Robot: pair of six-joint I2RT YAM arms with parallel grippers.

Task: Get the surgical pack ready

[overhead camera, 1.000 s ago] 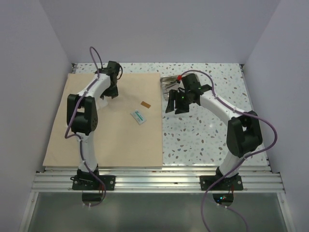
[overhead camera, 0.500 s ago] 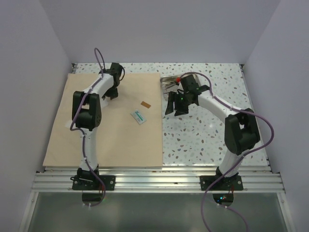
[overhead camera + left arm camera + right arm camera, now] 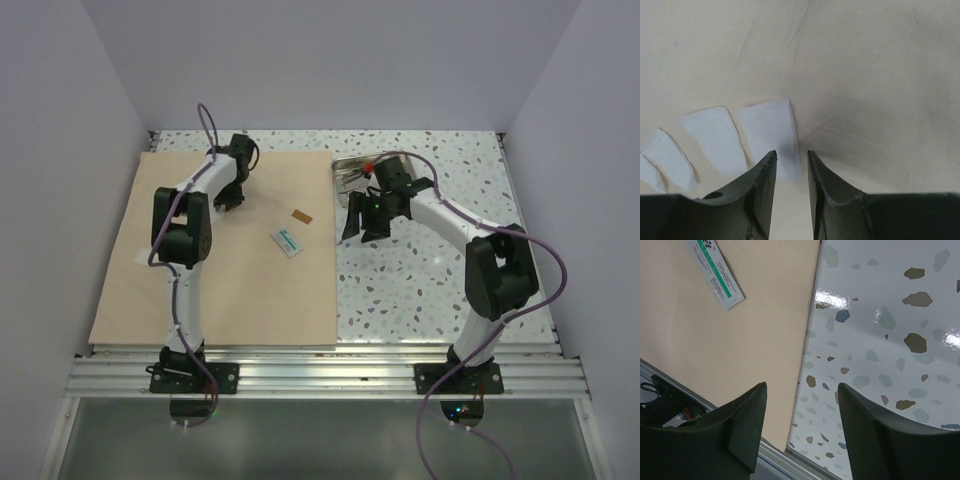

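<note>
Left claw (image 3: 791, 155), narrowly spread, straddles the wrap sheet (image 3: 880, 75)'s gauze pad (image 3: 767, 127): likely limp, pinch its edge. Right claw (image 3: 801, 387) spread.

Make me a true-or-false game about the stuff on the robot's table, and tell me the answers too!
1. The small white packet with a green stripe lies on the big tan square wrap sheet. True.
2. The shiny rectangular steel tray sits in the middle of the sheet. False: it stands on the speckled table, off the sheet's far right corner.
3. The right gripper holds the packet. False: its jaws are open and empty.
4. Small white fabric pieces lie under the left gripper. True.
</note>
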